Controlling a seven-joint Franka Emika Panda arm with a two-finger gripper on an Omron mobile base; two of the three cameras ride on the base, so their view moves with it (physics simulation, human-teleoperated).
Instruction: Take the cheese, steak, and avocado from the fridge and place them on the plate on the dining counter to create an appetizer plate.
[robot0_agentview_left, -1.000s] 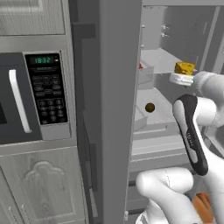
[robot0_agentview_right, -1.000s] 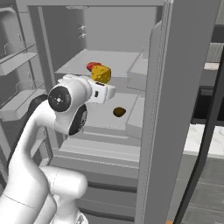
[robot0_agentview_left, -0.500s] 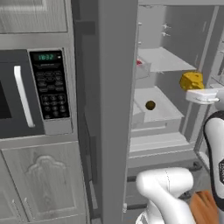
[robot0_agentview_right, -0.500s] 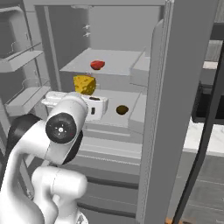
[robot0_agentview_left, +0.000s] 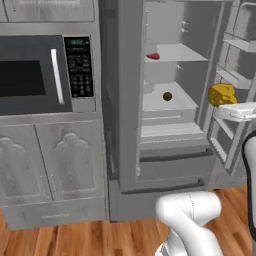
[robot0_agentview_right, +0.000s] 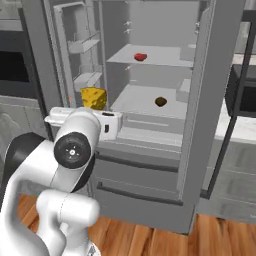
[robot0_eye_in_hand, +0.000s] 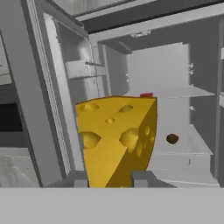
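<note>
Outside fridge (robot0_agentview_left: 130, 100), at 3 o'clock in my left base view: gripper (robot0_eye_in_hand: 109, 178) clamped on cheese (robot0_eye_in_hand: 116, 138). Looks light, rigid, smooth-faced; I keep hold low across flat sides.

Fridge scene, change from the preceding views: the gripper (robot0_eye_in_hand: 109, 178), jaws closed on the cheese (robot0_agentview_left: 221, 94), is drawing back out of the fridge (robot0_agentview_right: 200, 95), carrying the chunk clear of the shelves toward the door side. The base is backing away, so the wood floor (robot0_agentview_left: 65, 240) and lower fridge drawers (robot0_agentview_right: 140, 172) are coming into sight.
</note>
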